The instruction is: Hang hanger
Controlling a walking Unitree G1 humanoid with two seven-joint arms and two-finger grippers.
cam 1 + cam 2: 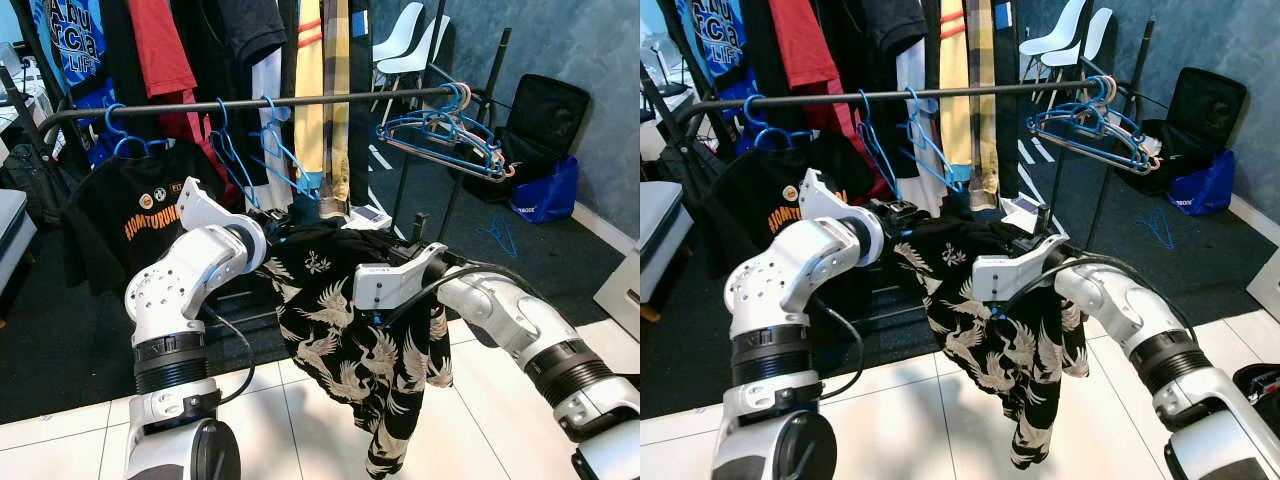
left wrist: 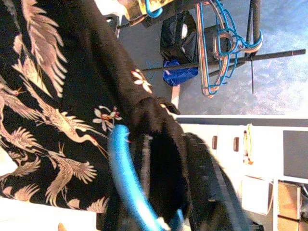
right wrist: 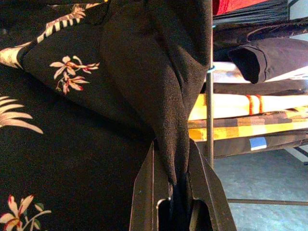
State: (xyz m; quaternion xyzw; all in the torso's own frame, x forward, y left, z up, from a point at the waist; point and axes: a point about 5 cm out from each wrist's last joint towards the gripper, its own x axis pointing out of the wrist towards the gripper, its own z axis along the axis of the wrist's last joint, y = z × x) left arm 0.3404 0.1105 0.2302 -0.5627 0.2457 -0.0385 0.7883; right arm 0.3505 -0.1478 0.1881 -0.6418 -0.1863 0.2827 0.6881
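A black shirt [image 1: 350, 320] with a white crane print hangs between my two grippers, in front of the black clothes rail [image 1: 300, 103]. My left gripper [image 1: 902, 215] holds its upper left part. In the left wrist view that gripper [image 2: 168, 192] is shut around bunched collar cloth, with a blue hanger [image 2: 126, 183] running along one finger [image 2: 144, 159]. My right gripper [image 1: 1038, 228] holds the shirt's upper right part. In the right wrist view this gripper [image 3: 179, 178] is shut on a fold of black cloth. Most of the hanger is hidden inside the shirt.
Empty blue hangers [image 1: 235, 150] hang mid-rail, and a bundle of hangers [image 1: 450, 135] sits at its right end. A black T-shirt [image 1: 140, 215] hangs at the left. Behind are more clothes, a black suitcase [image 1: 545, 115], a blue bag [image 1: 545, 190] and a floor hanger [image 1: 497, 235].
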